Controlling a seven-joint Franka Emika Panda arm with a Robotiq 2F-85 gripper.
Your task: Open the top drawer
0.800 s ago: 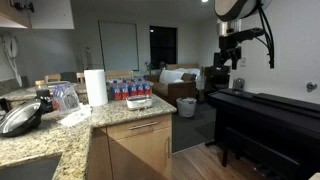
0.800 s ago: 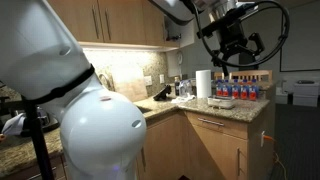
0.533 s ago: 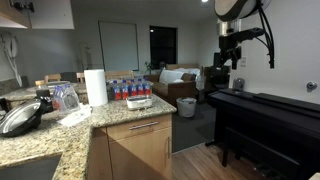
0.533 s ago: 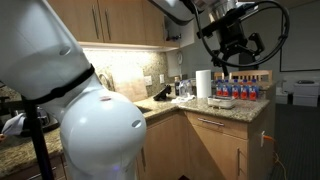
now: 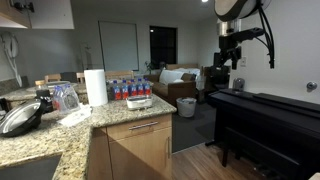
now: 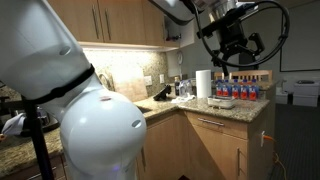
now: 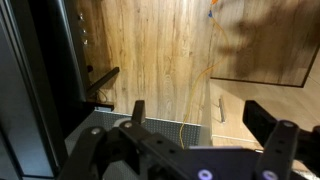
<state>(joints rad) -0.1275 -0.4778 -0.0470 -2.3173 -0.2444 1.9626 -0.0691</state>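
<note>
The tool point(image 5: 229, 61) hangs high, fingers wide apart. Bring it down to the top drawer point(image 5: 118, 130), grab the silver handle point(image 5: 143, 127), and pull straight out.

A home kitchen, opened onto a living room, is shown; a granite counter point(image 5: 45, 140) is carried on light-wood cabinets point(image 5: 140, 150); a paper-towel roll point(image 5: 96, 86) and bottles point(image 5: 130, 91) are set on it; a sofa point(image 5: 178, 85) and a dark piano point(image 5: 265, 115) are seen beyond.
</note>
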